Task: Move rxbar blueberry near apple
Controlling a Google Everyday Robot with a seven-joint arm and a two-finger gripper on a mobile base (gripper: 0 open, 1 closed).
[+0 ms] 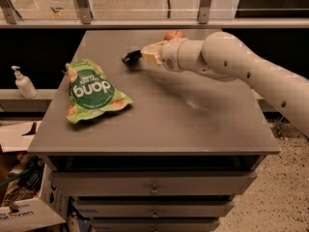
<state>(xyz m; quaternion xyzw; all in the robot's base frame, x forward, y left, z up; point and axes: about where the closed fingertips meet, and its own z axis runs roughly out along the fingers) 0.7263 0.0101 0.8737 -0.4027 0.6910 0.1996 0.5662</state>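
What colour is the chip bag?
The chip bag is green with white lettering, camera view; the pincer is between it and the apple.

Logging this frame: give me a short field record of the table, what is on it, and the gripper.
gripper: low over the table's far middle, pointing left
rxbar blueberry: cannot be told apart from the dark gripper tip
apple: far edge, right of the gripper, partly hidden behind the arm
chip bag: green, lying flat, left side
table: grey top, drawers below
pump bottle: on a ledge left of the table
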